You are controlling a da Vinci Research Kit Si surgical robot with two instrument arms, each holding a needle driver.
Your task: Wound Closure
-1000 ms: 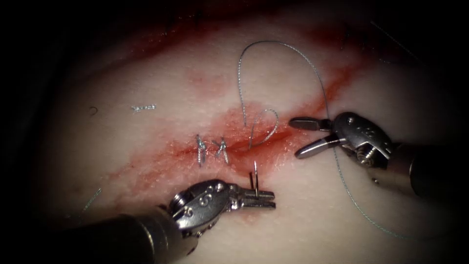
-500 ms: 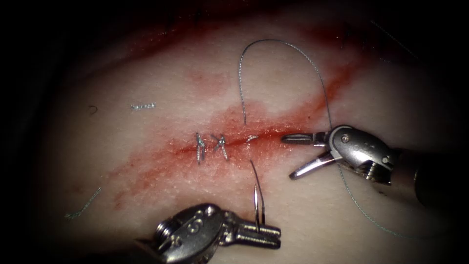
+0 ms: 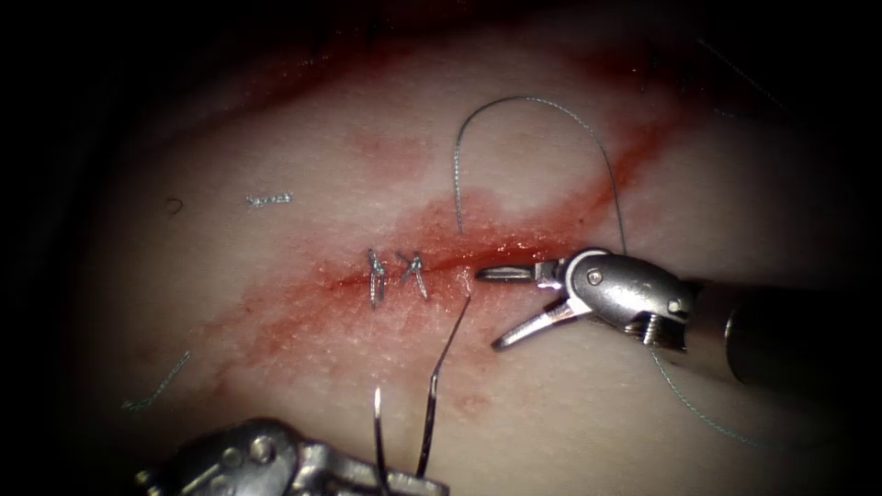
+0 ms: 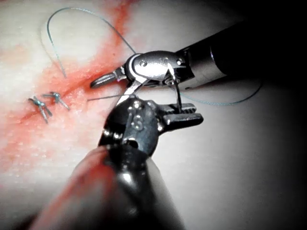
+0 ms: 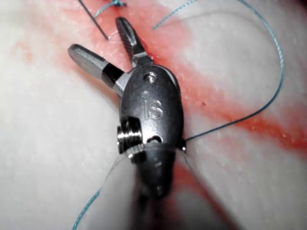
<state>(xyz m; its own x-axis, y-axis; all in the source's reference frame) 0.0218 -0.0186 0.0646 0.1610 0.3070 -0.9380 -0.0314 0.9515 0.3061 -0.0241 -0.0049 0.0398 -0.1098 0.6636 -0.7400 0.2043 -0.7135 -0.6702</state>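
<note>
**Obs 1:** Toward the tissue's (image 3: 303, 156) left edge: two cut ends of thread, one far (image 3: 268, 199) and one near (image 3: 152, 386), both lying loose. Red fluid (image 3: 276, 321) is spread around the cut (image 3: 514, 250).

**Obs 2:** And the left end effector?

**Obs 1:** The left end effector (image 3: 413, 482) is at the tissue's near edge, clamped together on the needle (image 3: 377, 427). It grips about mid-curve, as best I can tell. The needle is wholly out of the tissue, point up. The left wrist view agrees: left end effector (image 4: 184, 115) tight on the needle (image 4: 178, 96).

**Obs 2:** Why hold it off there?

**Obs 1:** My reading is that it keeps the point clear of the tissue and the thread (image 3: 450, 344) lifted off it. That strand runs from the needle up to the cut.

**Obs 2:** What about the wound itself?

**Obs 1:** Two finished stitches (image 3: 395, 276) cross its left stretch, with short tails standing up. The thread meets the cut just right of them. Beyond the cut, slack lies in an open loop (image 3: 533, 101) toward the far edge.

**Obs 2:** And on the right?

**Obs 1:** The right end effector (image 3: 491, 308) has its jaws apart and holds nothing. One jaw lies along the cut, with its tip just beside the thread's entry. It is probably there to steady that spot. The right wrist view shows the same spread on the right end effector (image 5: 98, 38).
</note>
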